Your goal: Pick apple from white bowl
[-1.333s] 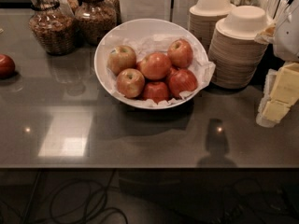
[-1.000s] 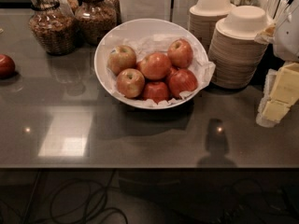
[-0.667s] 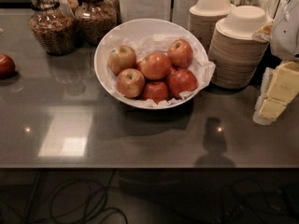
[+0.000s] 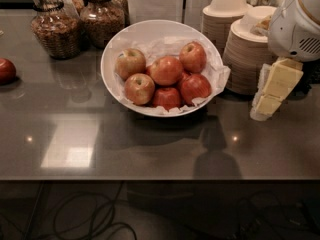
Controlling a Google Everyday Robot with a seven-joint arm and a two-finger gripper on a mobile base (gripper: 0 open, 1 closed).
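Note:
The white bowl (image 4: pixel 125 39), lined with crinkled white paper, stands on the dark counter at the middle back. It holds several apples. The red-orange apple (image 4: pixel 166 70) lies at the middle of the pile, on top. A paler yellow-green apple (image 4: pixel 130 63) lies at its left. My gripper (image 4: pixel 264 105) hangs at the right, pale yellow, pointing down and to the left below the white arm (image 4: pixel 295 26). It is to the right of the bowl, apart from it, well above the counter, and holds nothing that shows.
Stacks of tan paper bowls (image 4: pixel 250 54) stand just behind the gripper, right of the white bowl. Two glass jars (image 4: pixel 55 26) stand at the back left. A lone dark red apple (image 4: pixel 6 70) lies at the far left. The counter's front edge (image 4: pixel 150 179) runs across below.
The gripper has shifted a little to the left, toward the bowl. The bowl and the apples have not moved.

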